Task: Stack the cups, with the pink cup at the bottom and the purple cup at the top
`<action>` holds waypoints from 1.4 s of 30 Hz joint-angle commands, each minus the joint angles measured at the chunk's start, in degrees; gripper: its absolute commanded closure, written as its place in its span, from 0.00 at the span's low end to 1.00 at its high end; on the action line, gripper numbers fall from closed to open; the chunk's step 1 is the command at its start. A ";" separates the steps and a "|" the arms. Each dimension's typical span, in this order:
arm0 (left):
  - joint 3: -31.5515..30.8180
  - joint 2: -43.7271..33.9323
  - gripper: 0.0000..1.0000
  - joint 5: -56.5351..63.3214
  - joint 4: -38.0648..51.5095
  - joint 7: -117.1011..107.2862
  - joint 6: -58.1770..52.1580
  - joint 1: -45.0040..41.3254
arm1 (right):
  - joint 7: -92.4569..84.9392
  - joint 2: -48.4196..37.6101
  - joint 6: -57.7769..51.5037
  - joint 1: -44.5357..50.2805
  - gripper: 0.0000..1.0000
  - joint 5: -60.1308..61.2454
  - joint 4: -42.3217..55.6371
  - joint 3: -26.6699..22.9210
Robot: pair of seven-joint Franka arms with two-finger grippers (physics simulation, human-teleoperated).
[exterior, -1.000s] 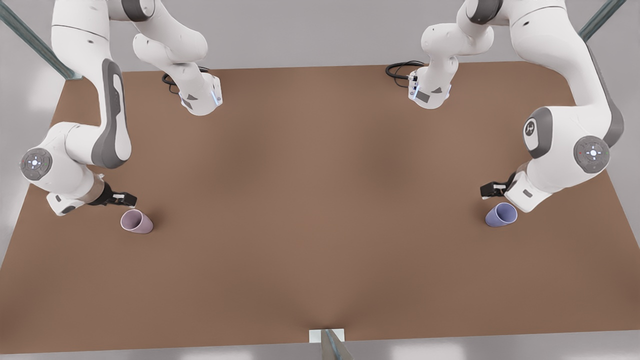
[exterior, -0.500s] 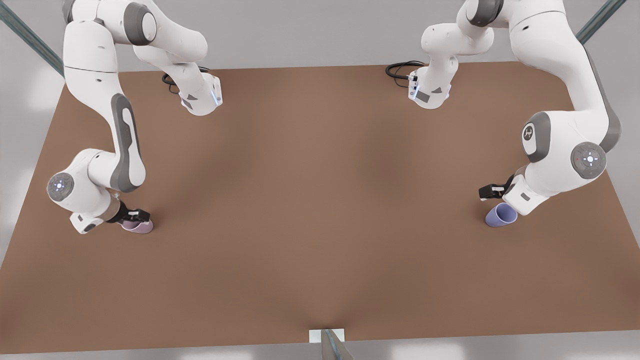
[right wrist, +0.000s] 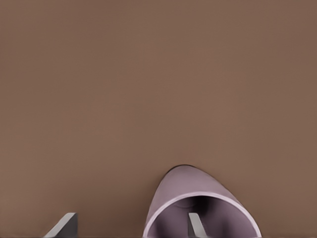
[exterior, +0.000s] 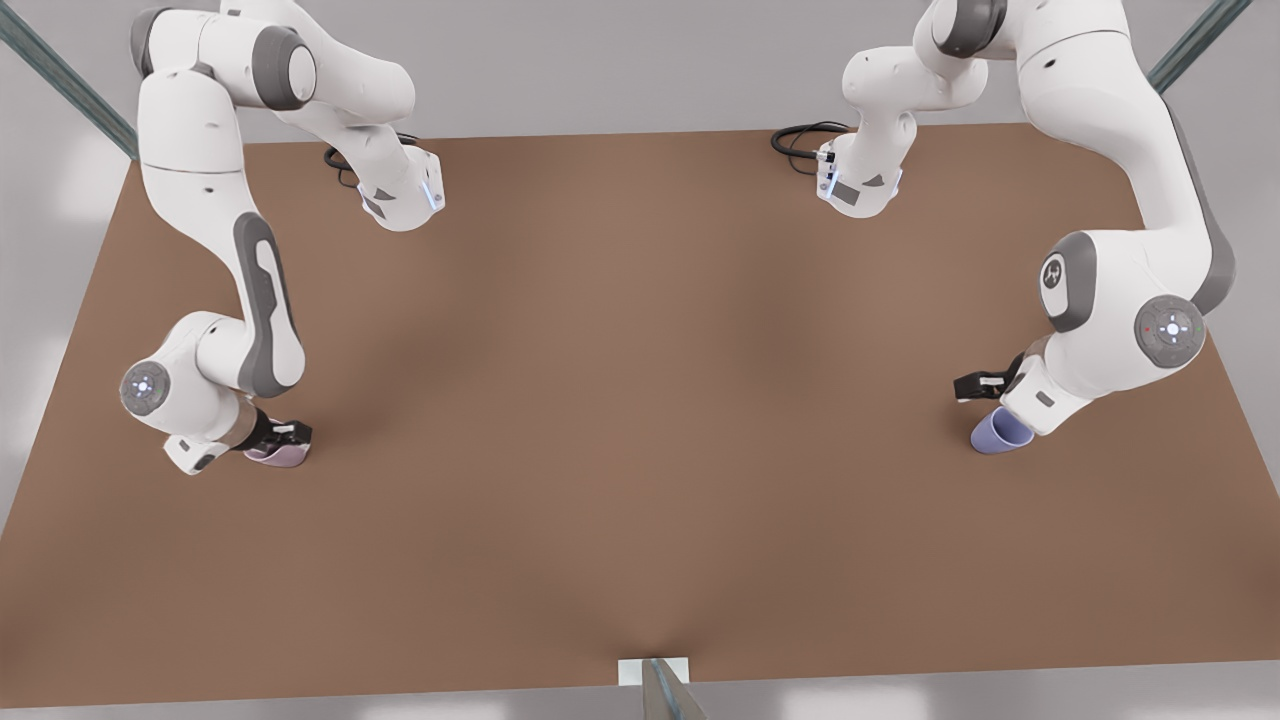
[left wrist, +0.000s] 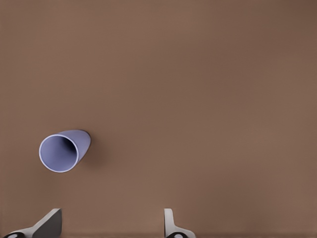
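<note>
Across the brown table [exterior: 640, 420] the 2 arms stood far apart, each bent low over its own cup, since the cups lay on opposite edges and had to be collected before any stacking could begin.

At the front view's right, the left gripper [exterior: 985, 392] hovered just above the purple cup [exterior: 1000, 433], which stood apart from it on the table. In the left wrist view that cup [left wrist: 64, 150] sat off to one side of the 2 spread fingers [left wrist: 171, 225], so the pincer was wide open with nothing in it; I judged it was lining up and not yet centred.

At the front view's left, the right gripper [exterior: 285, 438] was down at the pink cup [exterior: 275, 456]. The right wrist view showed the pink cup [right wrist: 200, 208] with 1 finger [right wrist: 195, 225] inside the rim and the other finger [right wrist: 64, 224] outside the wall. That straddle suited a pinch on the wall, the sensible hold for a tapered cup. The pincer was open, gripping nothing so far. Pink must be set down first, so this grasp came ahead, by my reckoning.
</note>
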 commanded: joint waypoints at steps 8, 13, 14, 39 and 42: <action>0.00 0.23 0.00 0.04 0.03 -0.31 -0.02 0.00 | -5.31 1.65 7.15 0.26 0.30 0.06 -2.51 -0.19; 0.00 0.31 0.00 0.04 0.03 -0.23 -0.02 0.09 | -5.31 2.35 7.86 0.00 0.53 0.06 -2.43 -0.19; 0.00 0.31 0.00 0.04 0.03 -0.31 -0.02 0.00 | -5.31 2.70 7.42 0.18 0.53 0.06 -2.51 -0.19; 1.76 -0.04 0.00 -0.22 0.12 0.48 -0.20 0.09 | 51.54 12.98 -15.35 29.09 0.79 -1.78 35.45 10.97; 1.76 0.05 0.00 -0.22 0.20 0.48 -0.20 0.09 | 60.95 28.36 -25.19 36.30 0.79 -1.69 57.51 9.04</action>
